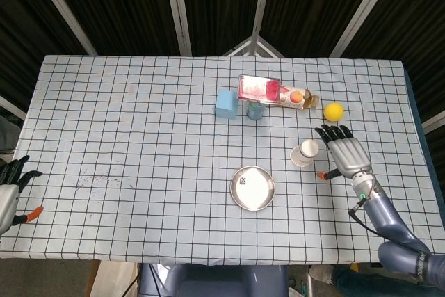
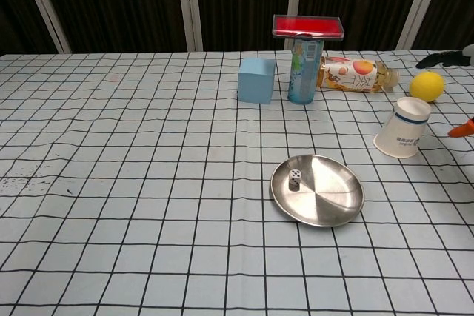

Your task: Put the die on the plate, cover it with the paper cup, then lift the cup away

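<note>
**Die placed, cup free**

Die point(image 2: 295, 179) sits on plate point(image 2: 329, 201). Paper cup point(image 2: 401, 127) stands upside-down on table point(image 2: 133, 183), just beside my empty right hand point(image 1: 345, 154), fingers apart. Left hand point(image 1: 8, 196) idle, open. Next I'd grasp the cup and cover the die.
</note>
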`<control>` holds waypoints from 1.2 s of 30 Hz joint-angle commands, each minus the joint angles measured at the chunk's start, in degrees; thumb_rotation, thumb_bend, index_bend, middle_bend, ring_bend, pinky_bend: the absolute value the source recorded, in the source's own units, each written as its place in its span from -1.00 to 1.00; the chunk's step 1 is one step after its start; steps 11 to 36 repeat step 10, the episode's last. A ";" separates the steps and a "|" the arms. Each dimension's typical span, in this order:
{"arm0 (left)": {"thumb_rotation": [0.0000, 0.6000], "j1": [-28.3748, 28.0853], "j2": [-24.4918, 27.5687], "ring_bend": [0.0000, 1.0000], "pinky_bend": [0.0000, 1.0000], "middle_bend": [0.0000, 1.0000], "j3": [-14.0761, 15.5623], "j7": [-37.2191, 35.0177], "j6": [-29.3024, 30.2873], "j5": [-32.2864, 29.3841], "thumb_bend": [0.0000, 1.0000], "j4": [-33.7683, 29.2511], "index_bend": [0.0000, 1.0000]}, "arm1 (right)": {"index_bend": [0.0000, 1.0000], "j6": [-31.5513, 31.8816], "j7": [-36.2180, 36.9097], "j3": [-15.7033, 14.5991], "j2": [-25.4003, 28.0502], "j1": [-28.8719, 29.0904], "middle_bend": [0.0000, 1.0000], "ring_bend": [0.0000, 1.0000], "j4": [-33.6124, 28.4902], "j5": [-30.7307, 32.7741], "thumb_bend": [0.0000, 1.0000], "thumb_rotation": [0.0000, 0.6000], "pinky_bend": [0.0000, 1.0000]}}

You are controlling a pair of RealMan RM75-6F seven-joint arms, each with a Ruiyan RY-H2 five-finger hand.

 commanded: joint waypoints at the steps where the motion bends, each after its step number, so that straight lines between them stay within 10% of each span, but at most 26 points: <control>1: 1.00 0.23 0.11 -1.00 -0.95 -1.00 -0.02 -0.54 0.51 0.27 -0.41 0.06 -0.57 | -1.00 15.81 2.97 -3.20 6.83 -10.37 -0.92 -0.93 -9.78 -7.97 -0.75 1.00 -1.00; 10: 1.00 0.96 0.56 -1.00 -0.95 -1.00 0.39 -2.73 2.10 2.07 -0.41 0.41 -0.59 | -0.89 40.17 0.57 -11.40 2.09 -27.53 -0.91 -0.93 -8.67 -19.77 -0.75 1.00 -1.00; 36: 1.00 0.96 0.56 -1.00 -0.95 -1.00 0.39 -2.73 2.10 2.07 -0.41 0.41 -0.59 | -0.89 40.17 0.57 -11.40 2.09 -27.53 -0.91 -0.93 -8.67 -19.77 -0.75 1.00 -1.00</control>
